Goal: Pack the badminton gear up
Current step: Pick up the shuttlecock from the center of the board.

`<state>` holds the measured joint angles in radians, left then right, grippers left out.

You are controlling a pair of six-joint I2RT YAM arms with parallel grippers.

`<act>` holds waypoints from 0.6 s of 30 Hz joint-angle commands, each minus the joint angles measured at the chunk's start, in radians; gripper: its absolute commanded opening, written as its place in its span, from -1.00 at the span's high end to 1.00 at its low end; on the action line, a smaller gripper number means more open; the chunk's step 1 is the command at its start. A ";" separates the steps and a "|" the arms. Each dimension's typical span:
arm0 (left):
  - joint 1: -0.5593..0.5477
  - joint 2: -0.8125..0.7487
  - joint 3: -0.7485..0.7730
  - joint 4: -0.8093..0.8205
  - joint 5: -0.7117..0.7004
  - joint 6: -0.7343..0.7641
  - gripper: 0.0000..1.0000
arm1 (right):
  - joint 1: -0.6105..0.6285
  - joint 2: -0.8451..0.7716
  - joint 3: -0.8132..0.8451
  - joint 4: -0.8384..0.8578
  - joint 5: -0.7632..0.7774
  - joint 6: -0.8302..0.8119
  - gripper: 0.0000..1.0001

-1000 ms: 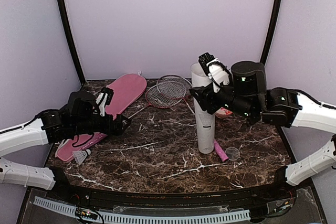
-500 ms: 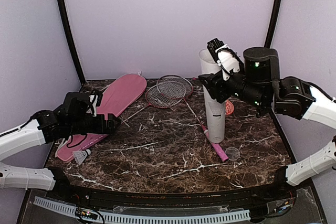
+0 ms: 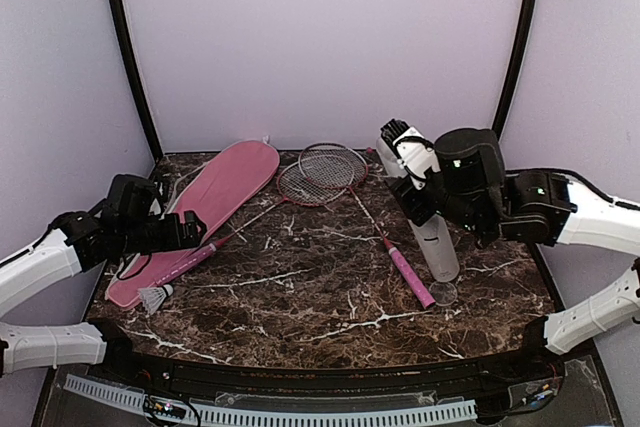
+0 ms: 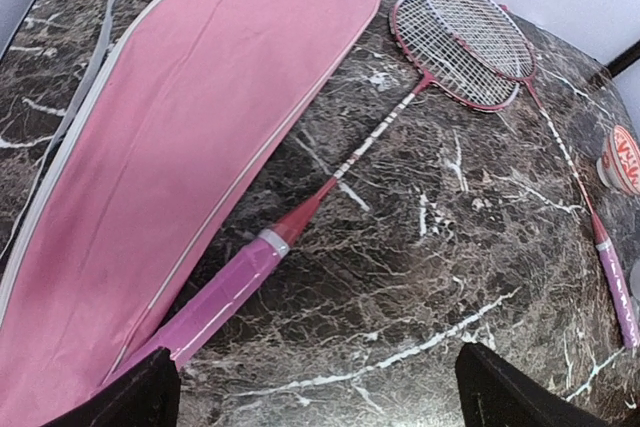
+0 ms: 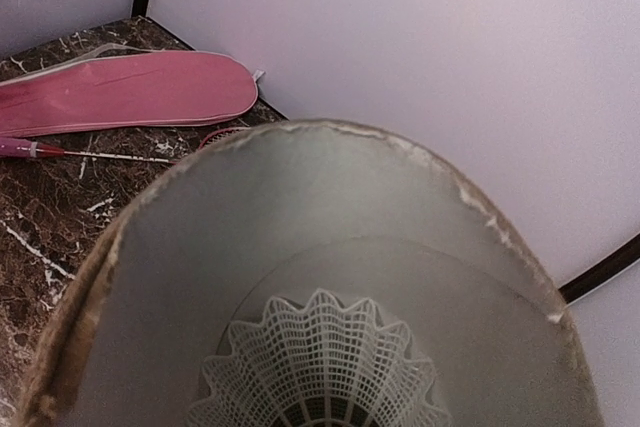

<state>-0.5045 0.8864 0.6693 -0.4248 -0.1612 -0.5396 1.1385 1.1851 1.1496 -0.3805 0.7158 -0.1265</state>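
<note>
My right gripper (image 3: 407, 155) is shut on the upper part of the white tube (image 3: 433, 239), which leans with its open mouth toward the back left. The right wrist view looks into the tube (image 5: 330, 207) at a white shuttlecock (image 5: 320, 362) inside; my fingers do not show there. Two red-framed rackets lie with their heads (image 3: 320, 173) overlapping. One pink handle (image 3: 411, 278) is beside the tube; the other (image 4: 215, 292) lies against the pink bag (image 4: 170, 137). My left gripper (image 3: 192, 231) is open and empty above that handle. Another shuttlecock (image 3: 153, 297) lies near the bag's front end.
A clear round lid (image 3: 443, 293) lies at the tube's foot. A white cap with a red logo (image 4: 622, 159) sits at the right in the left wrist view. The pink bag (image 3: 210, 202) runs along the table's left side. Purple walls close the back and sides.
My right gripper carried the tube to the right and lowered it, tilting it from upright. My left arm drew back to the left, away from the table's middle.
</note>
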 commanded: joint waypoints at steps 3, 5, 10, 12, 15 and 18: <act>0.082 -0.017 -0.029 -0.113 -0.049 -0.100 -0.98 | -0.003 0.005 -0.066 0.108 -0.008 0.001 0.19; 0.086 -0.036 -0.032 -0.149 -0.097 -0.149 -0.98 | -0.002 0.008 -0.086 0.128 -0.010 -0.001 0.19; 0.087 -0.101 -0.047 -0.253 -0.194 -0.315 -0.97 | 0.000 0.008 -0.132 0.174 -0.013 -0.004 0.19; 0.088 -0.101 -0.039 -0.319 -0.219 -0.382 -0.98 | 0.000 0.006 -0.148 0.196 -0.018 -0.005 0.19; 0.087 -0.086 -0.018 -0.444 -0.258 -0.486 -0.97 | 0.000 0.008 -0.166 0.230 -0.036 -0.003 0.18; 0.088 -0.081 -0.034 -0.465 -0.218 -0.530 -0.95 | 0.000 0.010 -0.186 0.254 -0.053 0.006 0.19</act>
<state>-0.4225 0.8009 0.6434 -0.7601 -0.3618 -0.9375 1.1389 1.1854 1.0195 -0.1875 0.7261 -0.2047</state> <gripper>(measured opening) 0.979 0.522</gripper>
